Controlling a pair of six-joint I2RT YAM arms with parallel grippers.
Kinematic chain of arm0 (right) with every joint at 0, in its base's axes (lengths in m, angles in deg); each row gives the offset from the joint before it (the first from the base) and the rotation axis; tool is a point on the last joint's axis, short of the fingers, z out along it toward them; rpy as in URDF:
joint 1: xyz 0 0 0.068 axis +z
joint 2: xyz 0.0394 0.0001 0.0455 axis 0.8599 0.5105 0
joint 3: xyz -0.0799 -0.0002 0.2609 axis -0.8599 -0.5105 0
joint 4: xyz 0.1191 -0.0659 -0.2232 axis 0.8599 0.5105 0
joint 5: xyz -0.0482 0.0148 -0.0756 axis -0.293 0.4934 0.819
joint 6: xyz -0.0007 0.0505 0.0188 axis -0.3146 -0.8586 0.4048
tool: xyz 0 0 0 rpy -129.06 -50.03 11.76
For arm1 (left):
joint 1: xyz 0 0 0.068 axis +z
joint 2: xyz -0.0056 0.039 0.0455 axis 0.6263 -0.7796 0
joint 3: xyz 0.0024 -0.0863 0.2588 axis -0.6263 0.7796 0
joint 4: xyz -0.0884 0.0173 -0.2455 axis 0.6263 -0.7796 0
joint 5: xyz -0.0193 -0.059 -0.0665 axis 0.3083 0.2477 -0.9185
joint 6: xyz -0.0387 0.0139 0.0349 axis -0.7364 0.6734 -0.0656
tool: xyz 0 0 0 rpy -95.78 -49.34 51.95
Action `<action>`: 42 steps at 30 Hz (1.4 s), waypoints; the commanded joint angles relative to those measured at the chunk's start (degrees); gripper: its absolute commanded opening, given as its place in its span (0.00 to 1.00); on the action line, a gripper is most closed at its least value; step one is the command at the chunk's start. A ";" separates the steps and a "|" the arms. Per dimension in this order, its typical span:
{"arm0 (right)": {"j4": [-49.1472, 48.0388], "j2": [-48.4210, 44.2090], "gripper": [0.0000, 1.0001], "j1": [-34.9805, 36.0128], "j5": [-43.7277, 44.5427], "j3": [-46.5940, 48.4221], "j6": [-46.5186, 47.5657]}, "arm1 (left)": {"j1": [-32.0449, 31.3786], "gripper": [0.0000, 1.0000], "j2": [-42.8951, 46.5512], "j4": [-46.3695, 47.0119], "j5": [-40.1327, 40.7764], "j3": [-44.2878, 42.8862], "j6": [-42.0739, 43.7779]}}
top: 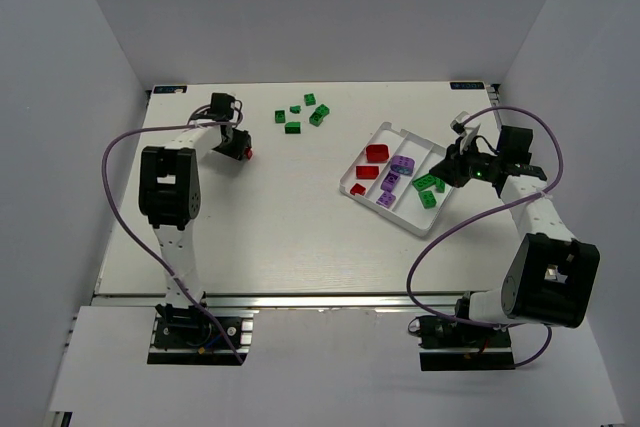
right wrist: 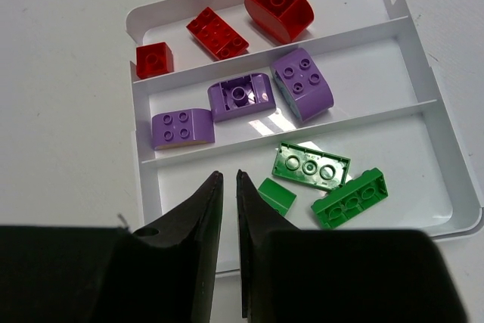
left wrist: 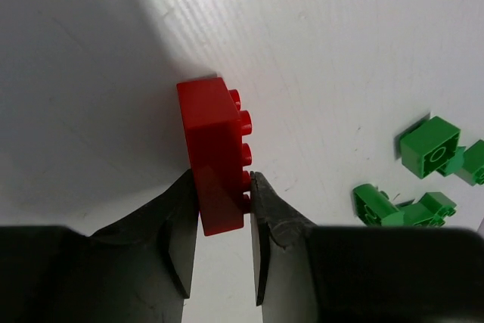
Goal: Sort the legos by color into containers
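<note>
My left gripper (left wrist: 224, 187) is shut on a red brick (left wrist: 215, 153), held by its near end with the studs facing right, low over the table. In the top view this gripper (top: 243, 150) is at the far left with the red brick (top: 248, 153) at its tip. The white tray (right wrist: 145, 163) holds three red bricks (right wrist: 218, 32) in the far compartment, three purple bricks (right wrist: 240, 96) in the middle one and three green bricks (right wrist: 311, 164) in the near one. My right gripper (right wrist: 228, 175) is slightly open and empty above the green compartment's left end.
Several loose green bricks (top: 296, 115) lie at the far middle of the table; some show at the right of the left wrist view (left wrist: 429, 145). The tray (top: 384, 130) lies tilted at the right. White walls enclose the table on three sides.
</note>
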 commanded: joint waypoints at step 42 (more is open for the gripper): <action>9.53 -5.02 0.19 -0.06 -0.44 1.20 2.22 | -30.95 0.24 7.91 26.50 -22.42 7.44 31.85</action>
